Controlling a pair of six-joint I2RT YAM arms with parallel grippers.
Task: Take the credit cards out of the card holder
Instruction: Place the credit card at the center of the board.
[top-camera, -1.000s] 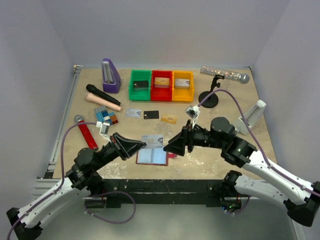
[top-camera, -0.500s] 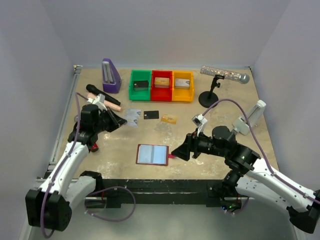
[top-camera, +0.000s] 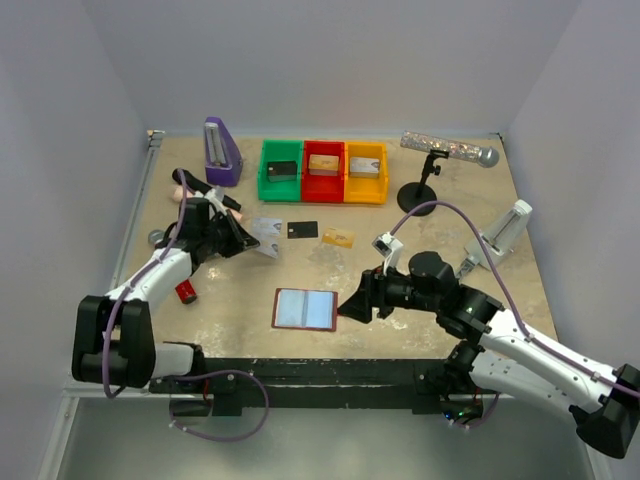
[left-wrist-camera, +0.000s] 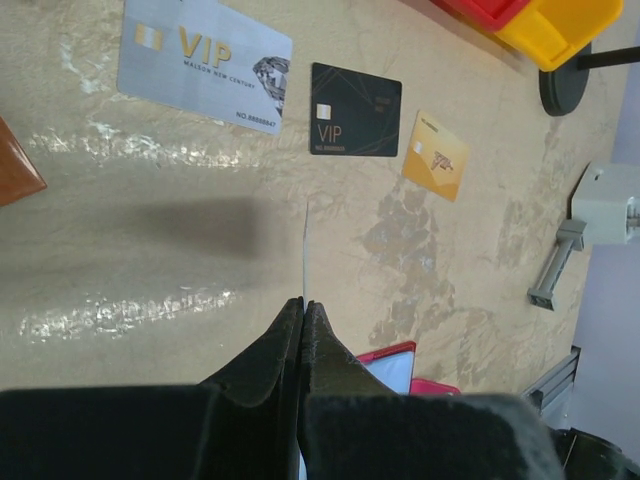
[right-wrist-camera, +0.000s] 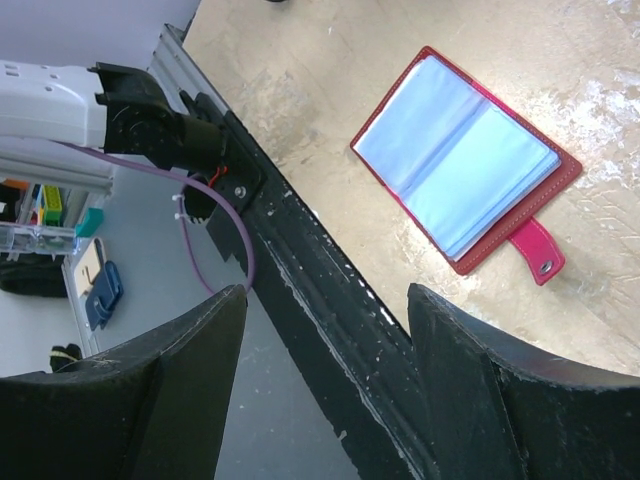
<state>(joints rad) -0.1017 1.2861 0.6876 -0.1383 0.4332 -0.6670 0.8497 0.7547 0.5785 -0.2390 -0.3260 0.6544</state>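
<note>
At about 10 o'clock on the counter (top-camera: 300, 270), the left arm lies low and reaches toward the middle. Its left end effector (top-camera: 243, 240) is pinched tight on a thin card (left-wrist-camera: 304, 250), seen edge-on in the wrist view. The right arm bends in from 4 o'clock. Its right end effector (top-camera: 352, 300) is spread wide and holds nothing, just at 3 o'clock of the card holder (top-camera: 304, 309).

The card holder lies open and flat near 6 o'clock, close to the front edge. Its pale blue lining faces up and its red tab (right-wrist-camera: 535, 252) sticks out on the side toward the right arm.

Three cards lie in a row past the held one: a silver card (left-wrist-camera: 205, 62), a black card (left-wrist-camera: 355, 109) and a gold card (left-wrist-camera: 435, 155).

At 12 o'clock a green tray (top-camera: 281, 146) holds a dark block, a red tray (top-camera: 323, 146) a tan one, and a yellow tray (top-camera: 366, 148) a greyish one.

The silver and black cards both read "VIP" in gold letters; the smaller print is too fine to trust.
</note>
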